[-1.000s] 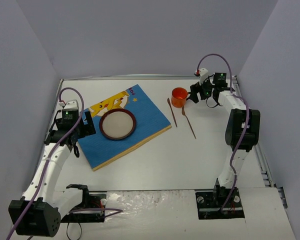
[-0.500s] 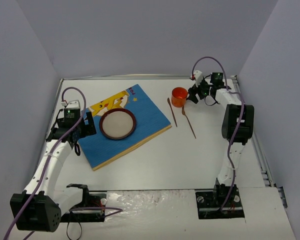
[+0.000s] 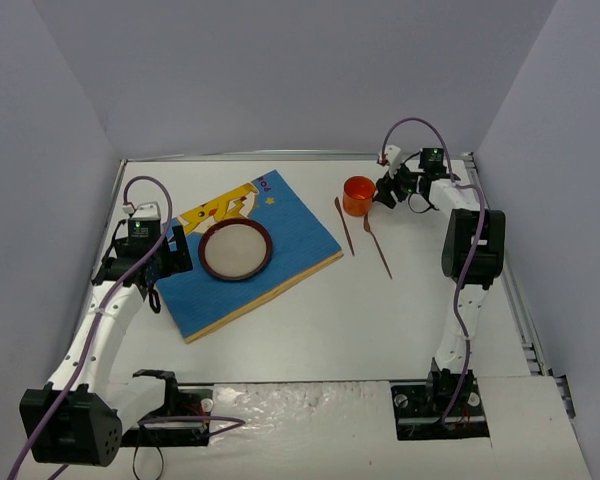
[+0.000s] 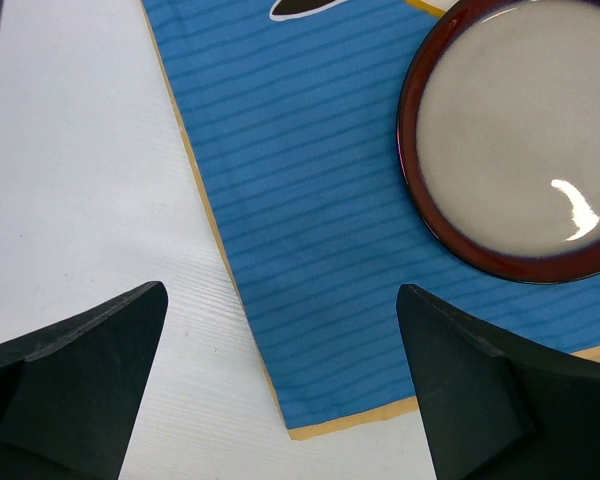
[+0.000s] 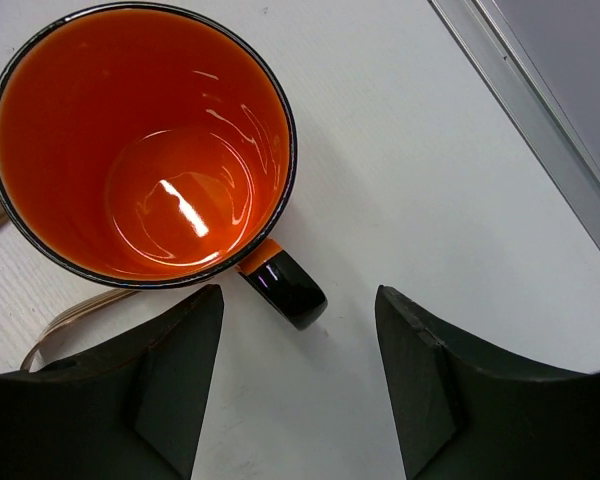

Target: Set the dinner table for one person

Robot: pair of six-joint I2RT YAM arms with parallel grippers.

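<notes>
Across the whole floor of the grey-walled enclosure lies the dinner table (image 3: 310, 330), a flat white top with a thin metal rim showing along its far and right edges. The two arm bases are bolted at its near edge.

On the left half of the table a blue placemat (image 3: 205, 290) with a yellow cartoon figure lies turned at an angle. A round plate (image 3: 235, 249) with a dark red rim and a pale centre sits on it, near its middle.

To the right of the placemat two slim brown utensils (image 3: 344, 224) (image 3: 377, 243) lie on the bare table, close together but apart. Just beyond them, at the far right, an orange mug (image 3: 359, 194) stands upright with its black handle (image 5: 285, 290) pointing right.

The right gripper (image 5: 298, 300) is at that handle. Its jaws stand partly open, one on each side of the handle, with a gap showing on both sides, so it holds nothing.

The left gripper (image 4: 280, 292) hangs over the near left edge of the placemat, beside the plate. Its jaws are spread wide and have hold of nothing.
</notes>
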